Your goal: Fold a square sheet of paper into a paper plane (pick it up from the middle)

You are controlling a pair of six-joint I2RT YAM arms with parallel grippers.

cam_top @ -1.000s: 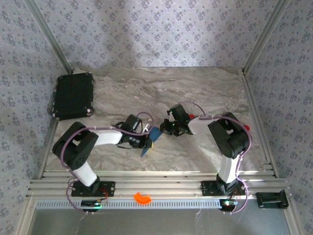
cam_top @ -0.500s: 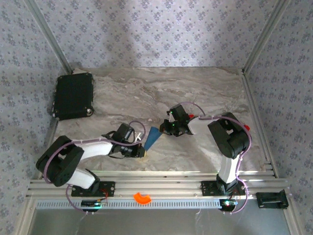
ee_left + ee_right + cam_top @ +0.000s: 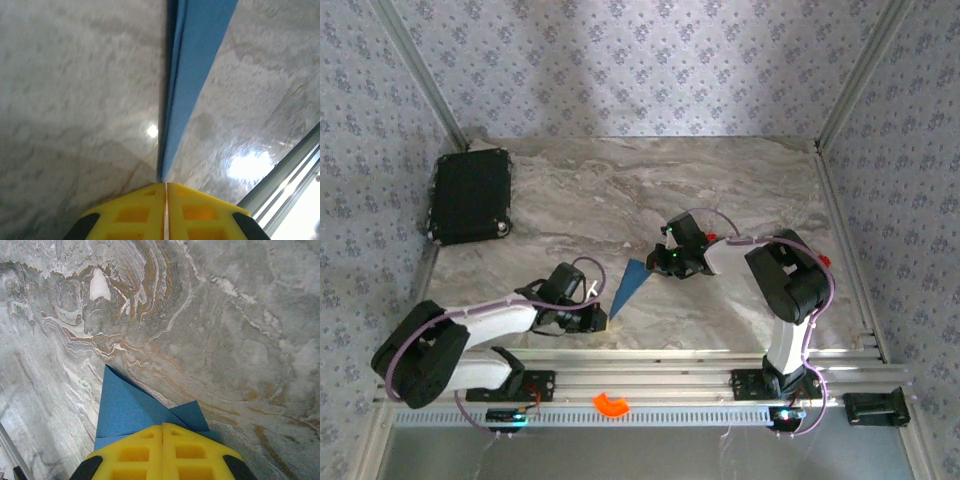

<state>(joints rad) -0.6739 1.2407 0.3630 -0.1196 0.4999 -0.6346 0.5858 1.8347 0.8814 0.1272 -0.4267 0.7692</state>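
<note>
Two robot arms work a folded paper plane over the marbled bench, midway between its left and right edges and closer to the near edge than the far one. The right claw is clenched on the wide end of the dark blue dart. In the right wrist view, its yellow fingers meet over overlapping blue flaps. The slim point runs down towards the near edge, ending right at the left claw. In the left wrist view, that claw has its fingers pressed together, with the paper seen edge-on and stretching away from their tips. Whether the tip is nipped between them cannot be told. A black case sits at the bench's far left corner, and an orange curved piece lies on the rail between the arm bases.
</note>
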